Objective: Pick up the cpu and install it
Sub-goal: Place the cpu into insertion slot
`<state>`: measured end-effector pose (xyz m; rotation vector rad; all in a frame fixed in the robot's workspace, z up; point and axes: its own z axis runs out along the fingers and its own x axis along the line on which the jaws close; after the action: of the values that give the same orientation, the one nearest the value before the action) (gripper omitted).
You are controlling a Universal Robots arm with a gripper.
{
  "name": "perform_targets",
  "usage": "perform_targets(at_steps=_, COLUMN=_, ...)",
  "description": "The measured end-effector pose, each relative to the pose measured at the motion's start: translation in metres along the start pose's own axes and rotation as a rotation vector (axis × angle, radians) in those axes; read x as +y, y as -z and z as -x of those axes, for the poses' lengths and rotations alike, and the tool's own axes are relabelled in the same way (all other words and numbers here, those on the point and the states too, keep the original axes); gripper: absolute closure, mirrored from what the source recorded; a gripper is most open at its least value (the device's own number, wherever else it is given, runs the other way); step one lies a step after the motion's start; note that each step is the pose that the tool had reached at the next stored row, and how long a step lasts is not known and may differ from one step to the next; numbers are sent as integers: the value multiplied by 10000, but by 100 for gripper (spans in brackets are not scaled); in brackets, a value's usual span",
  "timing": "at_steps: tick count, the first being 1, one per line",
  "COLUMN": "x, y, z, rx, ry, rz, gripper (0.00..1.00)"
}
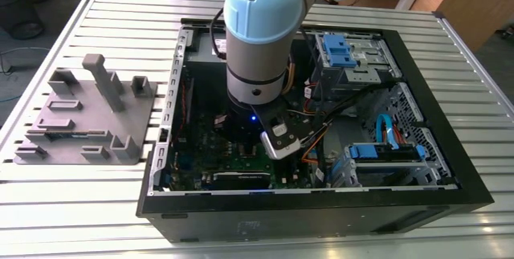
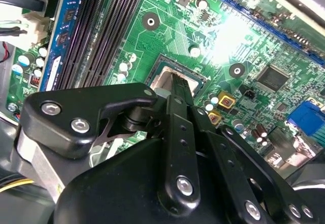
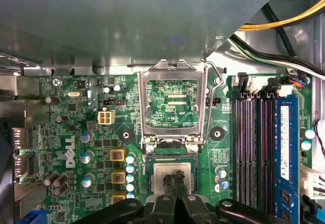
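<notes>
Pincer [image 3: 173,181] almost fully closed, tips side by side directly over the cpu [image 3: 160,176] in its socket [image 3: 172,158].

A grey tray [image 1: 143,120] lies beside the open computer case [image 1: 321,209].
</notes>
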<state>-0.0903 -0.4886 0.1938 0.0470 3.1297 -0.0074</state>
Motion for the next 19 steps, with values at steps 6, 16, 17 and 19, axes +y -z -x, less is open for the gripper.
perform_targets(at_steps=6, x=1, y=1, z=0, rx=-2, ry=-1, rz=5, gripper=87)
perform_targets(at_steps=16, x=0, y=190, z=2, rx=-2, ry=-1, rz=4, gripper=87)
perform_targets(at_steps=17, x=0, y=218, z=3, rx=-2, ry=-1, rz=4, gripper=87)
perform_targets(at_steps=19, x=-1, y=273, z=3, rx=-2, ry=-4, rz=4, gripper=87)
